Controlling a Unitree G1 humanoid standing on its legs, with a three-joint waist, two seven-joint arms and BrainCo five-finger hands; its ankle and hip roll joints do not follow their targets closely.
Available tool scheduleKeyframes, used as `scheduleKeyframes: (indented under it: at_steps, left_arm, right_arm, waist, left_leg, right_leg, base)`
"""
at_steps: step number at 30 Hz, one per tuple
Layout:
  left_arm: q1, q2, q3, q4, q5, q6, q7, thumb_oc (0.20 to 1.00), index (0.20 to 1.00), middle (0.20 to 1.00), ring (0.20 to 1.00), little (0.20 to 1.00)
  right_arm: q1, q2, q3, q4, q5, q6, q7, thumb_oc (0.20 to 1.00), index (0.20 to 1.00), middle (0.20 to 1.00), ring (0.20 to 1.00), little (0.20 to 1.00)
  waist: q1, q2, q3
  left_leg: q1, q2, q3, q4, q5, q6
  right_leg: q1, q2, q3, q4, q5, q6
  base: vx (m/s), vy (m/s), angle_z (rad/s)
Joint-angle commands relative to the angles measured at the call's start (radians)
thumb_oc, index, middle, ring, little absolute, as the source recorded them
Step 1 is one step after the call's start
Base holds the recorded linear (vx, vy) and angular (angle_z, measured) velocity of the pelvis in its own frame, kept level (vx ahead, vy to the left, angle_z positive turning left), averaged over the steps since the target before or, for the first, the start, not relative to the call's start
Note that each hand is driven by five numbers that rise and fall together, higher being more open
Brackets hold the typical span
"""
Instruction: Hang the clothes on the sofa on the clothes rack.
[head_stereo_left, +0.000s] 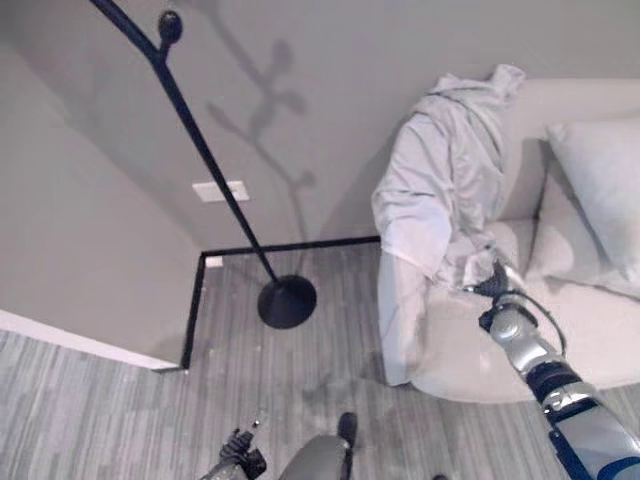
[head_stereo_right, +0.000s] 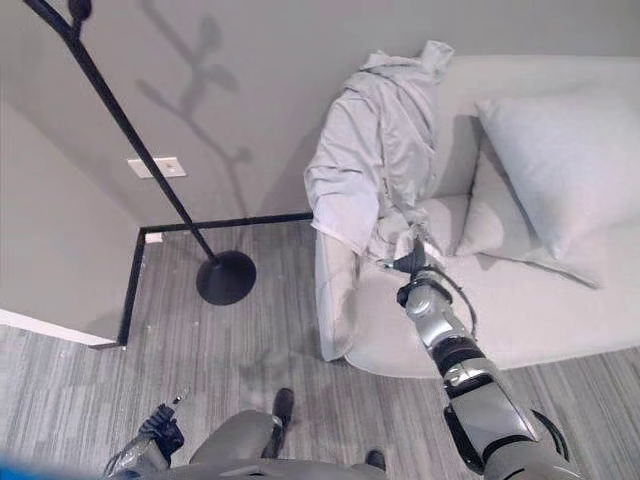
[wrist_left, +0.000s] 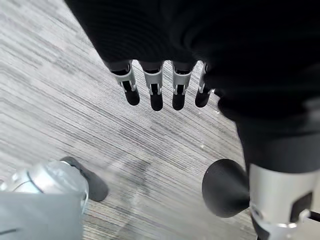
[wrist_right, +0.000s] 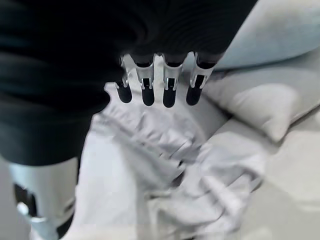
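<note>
Left eye view: rack (head_stereo_left: 212, 170) standing by wall; shirt (head_stereo_left: 445, 175) lying over sofa (head_stereo_left: 590, 330) arm, beside pillow (head_stereo_left: 600, 190); right hand (wrist_right: 155, 87) hovering released above shirt; left hand (wrist_left: 160, 90) hanging released.

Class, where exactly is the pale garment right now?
The pale garment is draped over the sofa's armrest and backrest corner, left of the pillow, with the right hand at its lower edge.

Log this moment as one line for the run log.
right hand: open, reaching garment on sofa | left hand: open, idle | rack: bare
</note>
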Motion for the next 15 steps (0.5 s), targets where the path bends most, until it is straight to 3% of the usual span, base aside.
scheduleKeyframes:
  at_steps: [1,4,5,6,7,8,11,12,15]
  left_arm:
    - [-0.017,0.025,0.011,0.019,0.056,-0.01,0.005,1.0,1.0,1.0,1.0,1.0]
    - [-0.014,0.028,0.012,0.024,0.062,-0.009,0.007,1.0,1.0,1.0,1.0,1.0]
    - [-0.009,0.026,0.015,0.025,0.056,-0.007,0.002,1.0,1.0,1.0,1.0,1.0]
    - [-0.009,0.026,0.016,0.025,0.056,-0.007,0.002,1.0,1.0,1.0,1.0,1.0]
    - [-0.007,0.024,0.011,0.02,0.06,-0.007,-0.005,1.0,1.0,1.0,1.0,1.0]
    - [-0.009,0.022,0.006,0.02,0.061,-0.009,-0.003,1.0,1.0,1.0,1.0,1.0]
    - [-0.017,0.016,0.003,0.022,0.064,-0.011,-0.003,1.0,1.0,1.0,1.0,1.0]
    - [-0.03,0.006,-0.005,0.02,0.063,-0.012,-0.004,1.0,1.0,1.0,1.0,1.0]
    - [-0.035,-0.006,-0.007,0.028,0.064,-0.011,-0.009,1.0,1.0,1.0,1.0,1.0]
  right_arm:
    - [-0.072,-0.043,-0.001,0.014,-0.053,-0.012,-0.062,1.0,1.0,1.0,1.0,1.0]
    - [-0.079,-0.03,0.01,0.018,-0.065,-0.005,-0.053,1.0,1.0,1.0,1.0,1.0]
    - [-0.083,-0.036,0.023,0.025,-0.079,-0.001,-0.05,1.0,1.0,1.0,1.0,1.0]
    - [-0.083,-0.036,0.023,0.025,-0.079,-0.001,-0.05,1.0,1.0,1.0,1.0,1.0]
    - [-0.094,-0.058,0.032,0.013,-0.1,-0.002,-0.05,1.0,1.0,1.0,1.0,1.0]
    - [-0.1,-0.074,0.037,0.009,-0.113,0.003,-0.054,1.0,1.0,1.0,1.0,1.0]
    - [-0.106,-0.109,0.043,0.003,-0.141,0.016,-0.063,1.0,1.0,1.0,1.0,1.0]
    - [-0.107,-0.138,0.038,0.013,-0.162,0.034,-0.074,1.0,1.0,1.0,1.0,1.0]
    - [-0.093,-0.168,0.03,0.029,-0.182,0.05,-0.078,1.0,1.0,1.0,1.0,1.0]
  waist:
    - [0.016,0.012,0.004]
    - [0.01,0.023,0.005]
    - [-0.008,0.036,0.003]
    - [-0.009,0.036,0.002]
    - [-0.033,0.055,0.009]
    - [-0.045,0.058,0.017]
    - [-0.069,0.057,0.039]
    - [-0.094,0.045,0.045]
    - [-0.113,0.031,0.047]
  left_leg:
    - [-0.013,0.067,-0.059,-0.006,-0.027,-0.007]
    - [0.057,0.072,-0.053,-0.064,-0.015,-0.005]
    - [0.118,0.079,-0.055,-0.117,-0.004,-0.007]
    - [0.116,0.079,-0.056,-0.12,-0.001,-0.008]
    - [0.158,0.09,-0.061,-0.142,0.005,-0.017]
    - [0.171,0.087,-0.071,-0.144,0.008,-0.021]
    - [0.221,0.072,-0.093,-0.148,-0.007,-0.023]
    - [0.255,0.053,-0.13,-0.146,-0.023,-0.023]
    - [0.304,0.036,-0.188,-0.143,-0.049,-0.026]
  right_leg:
    - [0.072,-0.014,-0.046,-0.014,0.355,-0.026]
    - [0.057,-0.012,-0.08,0.024,0.37,-0.029]
    - [0.02,0.045,-0.087,0.014,0.3,-0.043]
    - [0.019,0.046,-0.088,0.012,0.302,-0.044]
    - [-0.043,0.122,-0.088,-0.033,0.202,-0.056]
    - [-0.068,0.151,-0.079,-0.066,0.192,-0.056]
    - [-0.102,0.194,-0.058,-0.146,0.2,-0.049]
    - [-0.144,0.232,0.001,-0.211,0.232,-0.04]
    - [-0.15,0.267,0.07,-0.263,0.277,-0.031]
  base:
    - [0.1,0.082,0.01]
    - [0.15,0.1,-0.06]
    - [0.15,0.064,-0.14]
    - [0.21,0.034,-0.13]
    - [0.14,0.005,-0.13]
    - [0.2,0.016,-0.01]
    - [0.16,-0.011,0.13]
    - [0.22,-0.048,0.22]
    - [0.23,-0.08,0.4]
